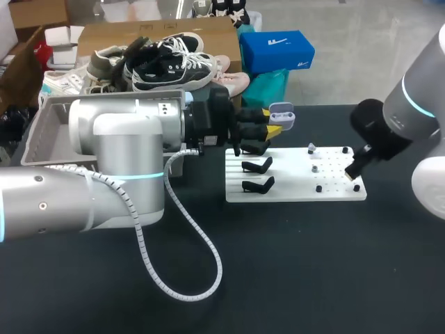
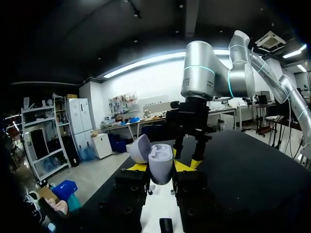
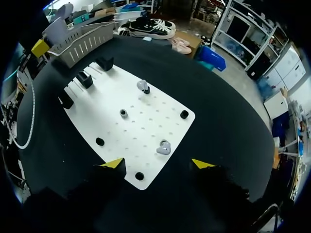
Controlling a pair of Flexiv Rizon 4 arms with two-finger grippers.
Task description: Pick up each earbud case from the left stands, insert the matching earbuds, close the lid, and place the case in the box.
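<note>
Black table (image 1: 313,278). The left arm (image 1: 104,160) reaches across to the white board (image 1: 292,189). The right arm (image 1: 410,104) is over the board's right end. Grey box (image 1: 42,132) at far left, behind the left arm. Left hand (image 2: 160,167) pinches the earbud case (image 2: 160,162) above the board's stands (image 1: 257,165), lid open. Right hand (image 3: 158,165) is spread and holds nothing. One earbud (image 3: 164,148) lies just ahead of it on the board. A second earbud (image 3: 142,86) sits farther along.
</note>
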